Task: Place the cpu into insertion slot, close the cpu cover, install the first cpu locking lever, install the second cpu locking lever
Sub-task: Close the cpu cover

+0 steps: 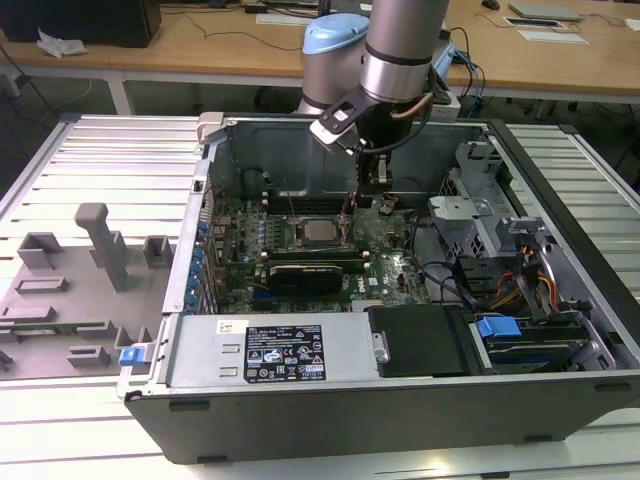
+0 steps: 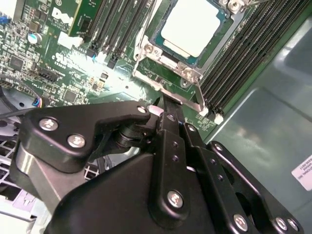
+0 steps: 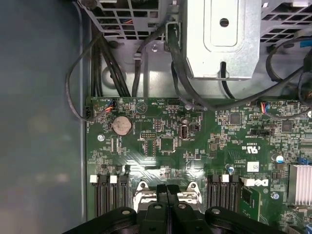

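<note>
Closing the cpu cover looks to be the step in hand, judging by where the pincer (image 2: 163,104) sits. Its two black fingers (image 2: 168,141) are pressed together with nothing visible between them. The tips are down against the bright metal bar (image 2: 151,80) along the near edge of the insertion slot (image 2: 168,45). Whether that bar is part of the open cpu cover or one of the levers, I cannot tell.

Just past the tips, the cpu (image 2: 191,23) lies flat in the slot. Its bright silver top lies uncovered; the cpu cover (image 2: 145,46) still stands open beside it. Seating seems done, but closing does not.

In my judgement, any push from here calls for a short, controlled stroke that keeps the tips on the bar and off the green board (image 3: 161,146).

Room is tight sideways. Black memory slots (image 2: 243,53) flank the socket closely on both sides, and beyond one bank the grey case wall (image 2: 263,131) lies near. In the first wrist view, loose cables (image 3: 122,63) and a metal drive cage (image 3: 219,39) stand past the board's edge. In the exterior view the arm (image 1: 400,60) drops into the open case (image 1: 330,400) on the ribbed bench (image 1: 100,150), and the free way out is upward.
</note>
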Motion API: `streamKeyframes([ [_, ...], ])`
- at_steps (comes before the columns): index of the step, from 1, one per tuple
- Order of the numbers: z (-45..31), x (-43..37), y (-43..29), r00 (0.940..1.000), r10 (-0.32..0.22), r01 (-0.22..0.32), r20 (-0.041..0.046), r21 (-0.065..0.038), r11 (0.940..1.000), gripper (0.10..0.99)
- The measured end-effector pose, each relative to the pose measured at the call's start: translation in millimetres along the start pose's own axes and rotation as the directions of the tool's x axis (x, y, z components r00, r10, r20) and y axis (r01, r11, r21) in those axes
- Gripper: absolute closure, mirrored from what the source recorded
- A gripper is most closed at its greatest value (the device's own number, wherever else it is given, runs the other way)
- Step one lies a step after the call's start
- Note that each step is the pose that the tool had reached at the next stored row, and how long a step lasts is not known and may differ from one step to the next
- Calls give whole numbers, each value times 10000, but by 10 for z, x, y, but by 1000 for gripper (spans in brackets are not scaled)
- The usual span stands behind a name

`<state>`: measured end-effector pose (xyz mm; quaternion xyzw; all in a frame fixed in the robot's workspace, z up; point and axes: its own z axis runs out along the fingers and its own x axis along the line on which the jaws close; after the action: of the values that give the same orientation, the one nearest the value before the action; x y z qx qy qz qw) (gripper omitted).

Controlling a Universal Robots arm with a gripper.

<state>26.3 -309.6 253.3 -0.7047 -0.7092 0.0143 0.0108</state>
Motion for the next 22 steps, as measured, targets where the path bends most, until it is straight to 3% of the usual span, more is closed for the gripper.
streamKeyframes([
  [18,4,2,-147,10000,0,0,19,-90,10000,980],
  [22,13,3,-256,10000,-1,1,19,-161,9999,980],
])
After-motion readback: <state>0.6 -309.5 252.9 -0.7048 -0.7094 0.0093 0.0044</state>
